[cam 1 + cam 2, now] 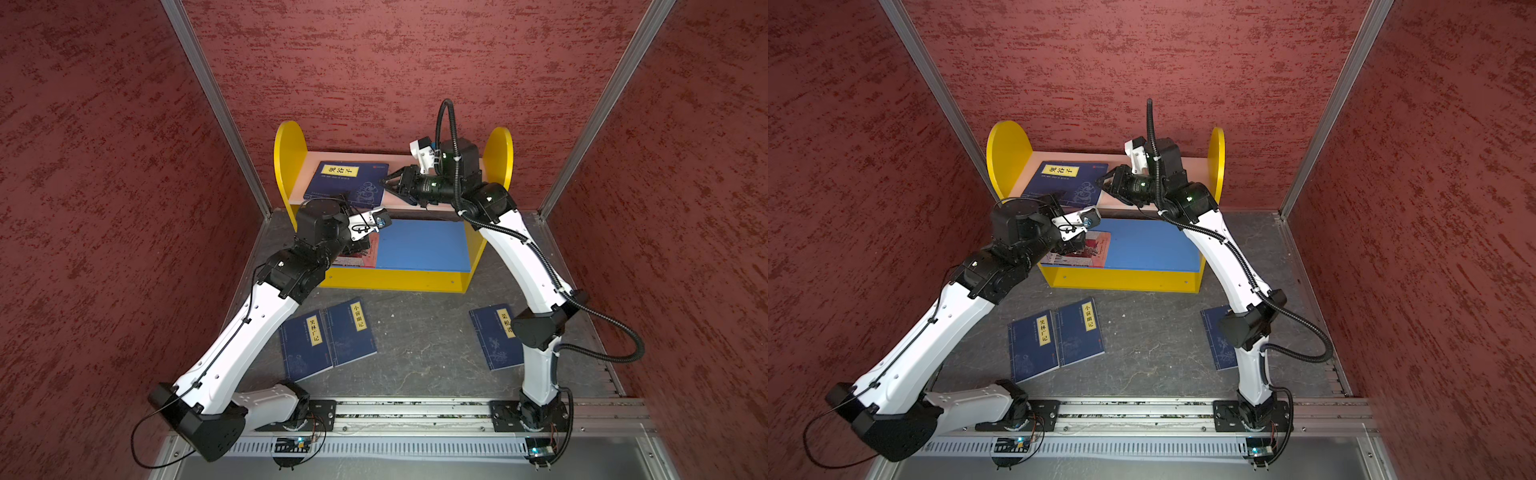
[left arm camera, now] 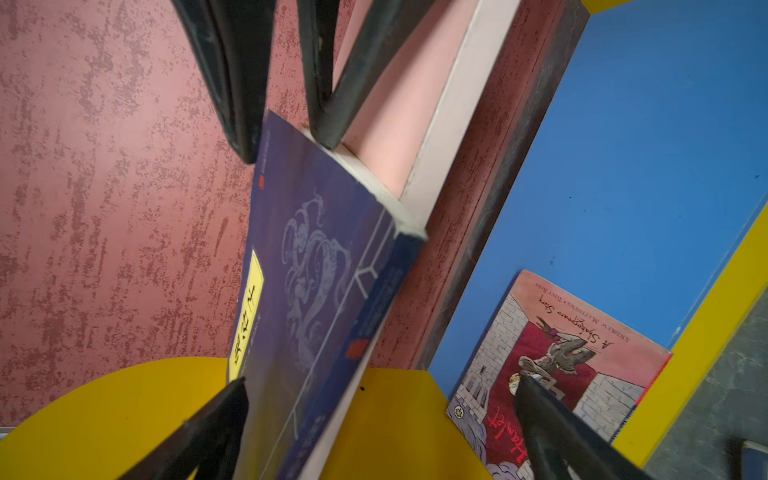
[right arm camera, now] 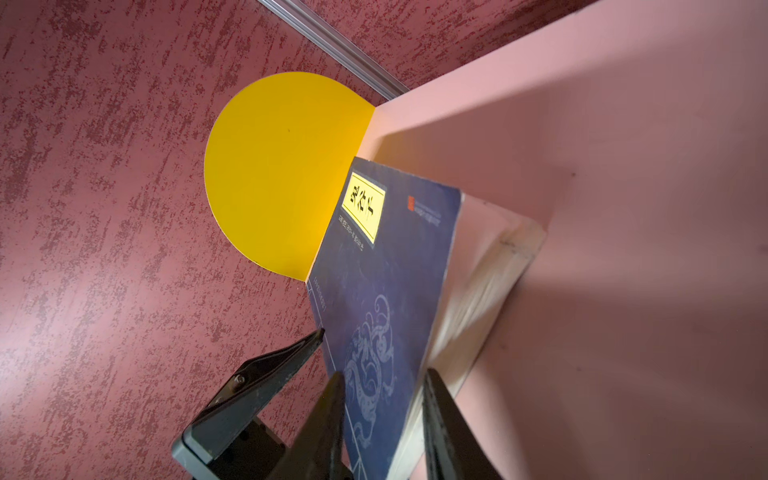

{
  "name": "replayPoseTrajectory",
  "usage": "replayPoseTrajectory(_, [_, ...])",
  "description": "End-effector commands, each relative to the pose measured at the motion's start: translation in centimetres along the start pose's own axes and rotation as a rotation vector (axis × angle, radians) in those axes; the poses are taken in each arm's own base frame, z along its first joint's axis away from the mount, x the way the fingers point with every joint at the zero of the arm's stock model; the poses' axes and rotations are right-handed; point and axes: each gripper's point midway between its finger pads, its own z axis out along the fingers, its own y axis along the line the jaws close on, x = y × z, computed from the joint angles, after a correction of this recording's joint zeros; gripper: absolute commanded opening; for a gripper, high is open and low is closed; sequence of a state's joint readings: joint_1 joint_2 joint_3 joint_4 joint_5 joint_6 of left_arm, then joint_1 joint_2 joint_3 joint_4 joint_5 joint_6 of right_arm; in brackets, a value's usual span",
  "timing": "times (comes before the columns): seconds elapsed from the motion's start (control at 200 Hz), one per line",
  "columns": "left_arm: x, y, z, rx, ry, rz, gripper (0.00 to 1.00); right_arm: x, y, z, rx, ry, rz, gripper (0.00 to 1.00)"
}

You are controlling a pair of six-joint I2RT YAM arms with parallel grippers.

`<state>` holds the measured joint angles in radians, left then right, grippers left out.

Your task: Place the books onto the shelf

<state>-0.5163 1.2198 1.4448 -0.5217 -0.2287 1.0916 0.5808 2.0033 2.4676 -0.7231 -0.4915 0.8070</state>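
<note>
**Books: one clasped, four lying loose**

A navy book (image 1: pixel 349 183) sits tilted on the pink upper board (image 3: pixel 623 166) of the shelf (image 1: pixel 289 149), the right claw (image 1: pixel 384 183) closed narrow on its edge. The left claw (image 2: pixel 380 381) gapes wide, holding nothing, near the red book (image 1: pixel 1096 249) lying on the blue lower board (image 1: pixel 424 245). Three navy paperbacks (image 1: pixel 305 345) (image 1: pixel 351 330) (image 1: pixel 496 340) lie flat on the desk (image 1: pixel 415 340), apart from the shelf.
</note>
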Motion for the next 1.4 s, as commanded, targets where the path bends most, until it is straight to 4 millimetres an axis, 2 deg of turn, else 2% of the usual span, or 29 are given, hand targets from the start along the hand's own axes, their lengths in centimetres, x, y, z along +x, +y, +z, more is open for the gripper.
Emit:
replayPoseTrajectory(0.0, [-0.9,0.8,-2.0,0.024,-0.034,-0.103,0.99,-1.2,0.6,-0.2,-0.009,-0.044,-0.019,0.31])
replayPoseTrajectory(0.25, [-2.0,3.9,-6.0,0.01,-0.093,-0.296,0.99,-1.2,0.9,0.7,-0.043,-0.032,-0.004,0.29])
replayPoseTrajectory(0.386, [-1.7,5.3,-7.1,-0.026,-0.109,-0.35,0.99,-1.3,0.9,1.2,-0.058,-0.029,0.005,0.28])
replayPoseTrajectory(0.636, [-0.4,6.6,-6.3,-0.069,-0.097,-0.396,0.99,-1.2,0.9,2.0,-0.082,-0.017,0.018,0.29])
replayPoseTrajectory(1.047, [-0.7,7.7,-3.9,-0.083,-0.114,-0.436,0.99,-0.7,1.3,2.9,-0.113,0.0,0.026,0.32])
replayPoseTrajectory(1.127, [-1.3,7.9,-3.7,-0.072,-0.135,-0.481,0.99,-1.1,1.4,2.4,-0.083,-0.032,0.004,0.33])
replayPoseTrajectory(1.232, [-2.2,8.6,-3.5,-0.057,-0.157,-0.556,0.99,-2.3,2.4,0.9,-0.065,-0.099,-0.043,0.36])
replayPoseTrajectory(1.398, [-3.9,9.5,-2.5,-0.018,-0.18,-0.656,1.0,-4.6,4.4,-3.0,-0.02,-0.241,-0.122,0.41])
